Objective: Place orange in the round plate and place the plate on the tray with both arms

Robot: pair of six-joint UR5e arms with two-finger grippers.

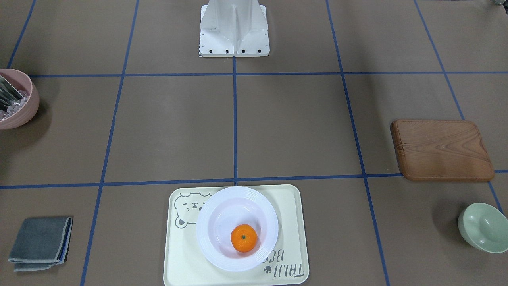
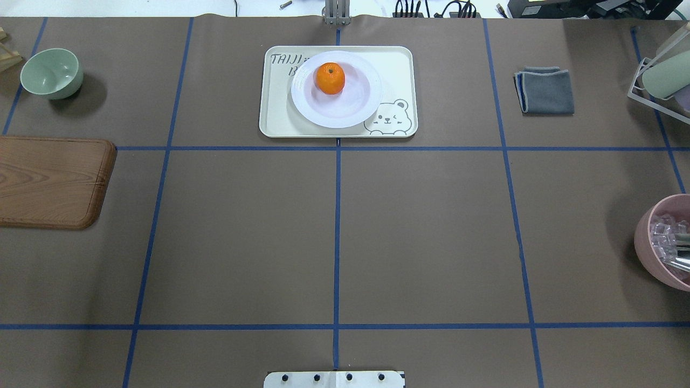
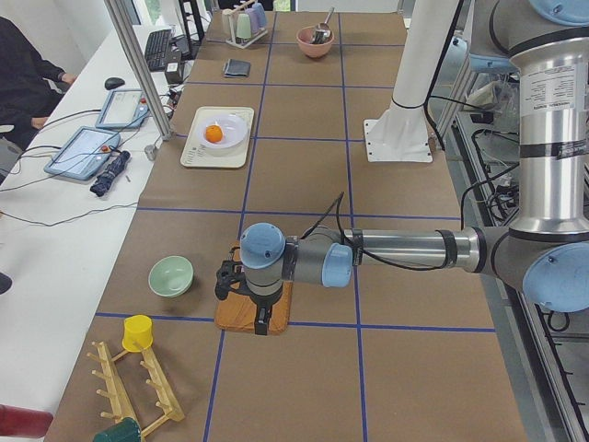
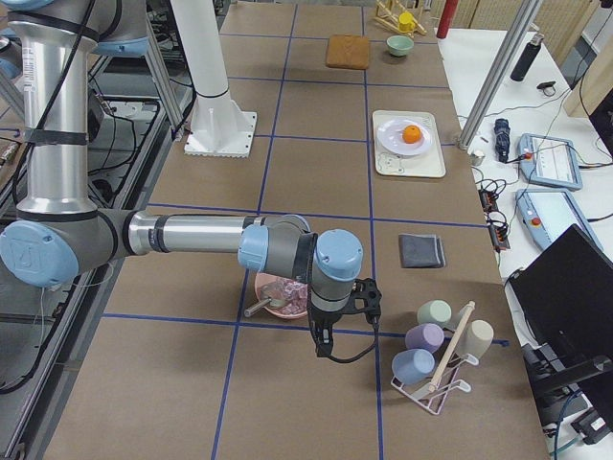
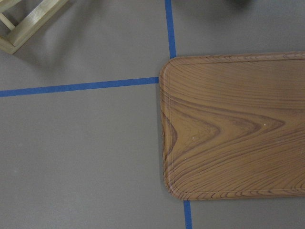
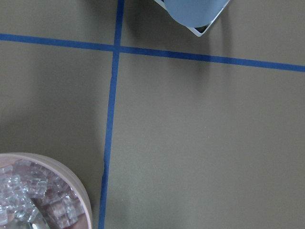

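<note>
White plate point(image 1: 207, 243) holding the orange point(image 1: 243, 238) sits on the tray point(image 1: 181, 260), far from the left gripper point(image 3: 224, 280) over the board point(image 3: 236, 319) and the right gripper point(image 4: 369, 298) by the pink bowl point(image 4: 273, 287); they're both open.

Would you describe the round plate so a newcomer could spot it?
Find the cream bear tray opposite the robot's base. The plate lies on it, holding an orange. Unlike the green bowl and pink bowl, it is white and ridge-rimmed.
</note>
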